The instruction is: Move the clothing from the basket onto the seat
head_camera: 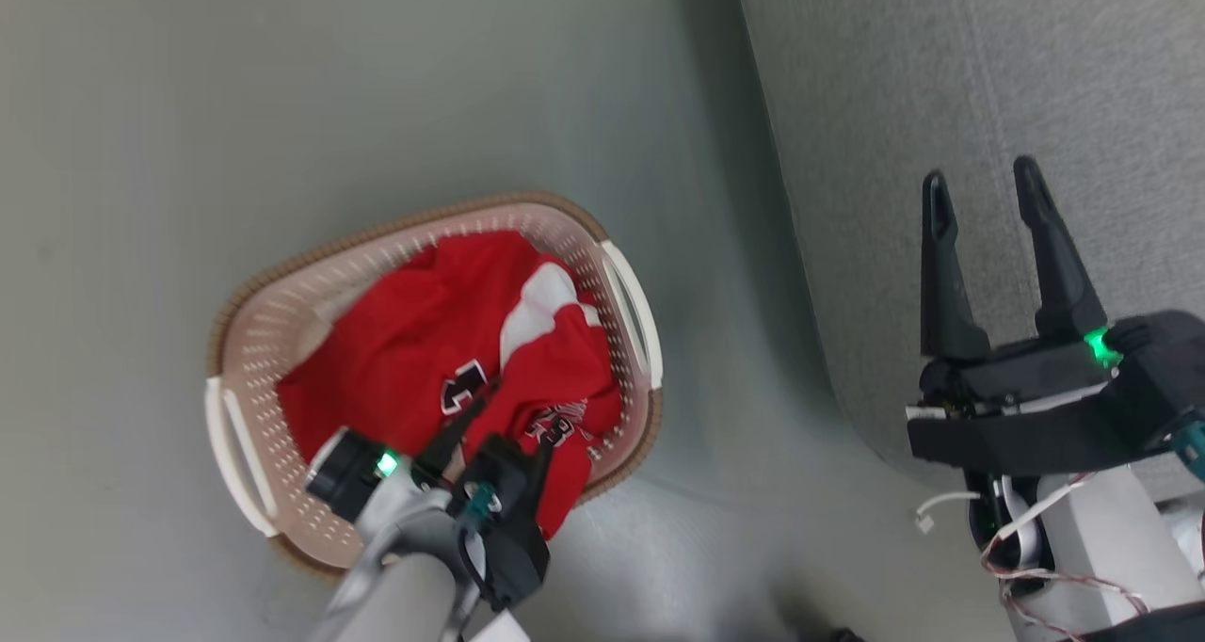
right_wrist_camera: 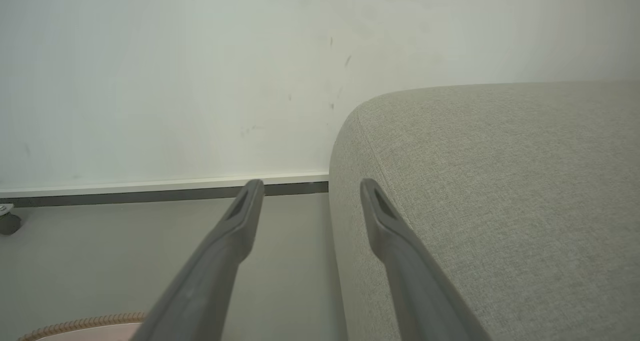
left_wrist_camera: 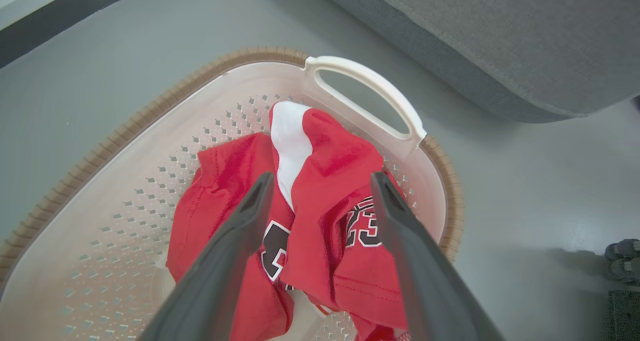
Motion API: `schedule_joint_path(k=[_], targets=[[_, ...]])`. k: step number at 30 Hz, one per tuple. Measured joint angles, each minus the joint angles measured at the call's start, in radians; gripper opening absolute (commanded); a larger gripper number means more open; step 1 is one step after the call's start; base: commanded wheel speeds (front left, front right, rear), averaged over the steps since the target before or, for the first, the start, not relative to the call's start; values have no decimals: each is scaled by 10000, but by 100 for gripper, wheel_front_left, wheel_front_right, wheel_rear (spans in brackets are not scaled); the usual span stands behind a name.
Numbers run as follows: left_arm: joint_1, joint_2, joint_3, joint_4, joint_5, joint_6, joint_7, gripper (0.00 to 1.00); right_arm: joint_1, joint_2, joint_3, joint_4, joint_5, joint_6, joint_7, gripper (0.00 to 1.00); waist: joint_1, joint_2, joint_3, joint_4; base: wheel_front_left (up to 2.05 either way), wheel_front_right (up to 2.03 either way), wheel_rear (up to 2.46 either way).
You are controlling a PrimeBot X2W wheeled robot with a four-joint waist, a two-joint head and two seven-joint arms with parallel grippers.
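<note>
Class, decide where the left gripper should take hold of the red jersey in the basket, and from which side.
Probably grip the jersey by its raised fold, from above: it stands proud of the pile, between the left gripper's open fingers.

soft cloth clothing, plastic basket

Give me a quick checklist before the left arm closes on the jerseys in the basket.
1. Left end effector open: ok, its fingers are spread.
2. Fabric between them: ok, a raised fold of the clothing sits in the gap.
3. Fingertips away from the basket rim: ok, they are over the cloth.
4. Low enough to pinch: cannot tell.
5. Right end effector open and empty: ok, it is above the seat.
</note>
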Motion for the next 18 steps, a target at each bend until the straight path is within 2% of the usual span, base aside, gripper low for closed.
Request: schedule_joint_path(k=[13,18], targets=[[-1247,50,230,1041,67,17,311,100,-937,286,-132,-12,-2,109,0,100,0,0,1664,-456,0,0,0],[-1378,50,336,1423,104,188,393,100,-1081,339,-163,182,-4,180,0,100,0,-1,2047,-593,0,0,0]])
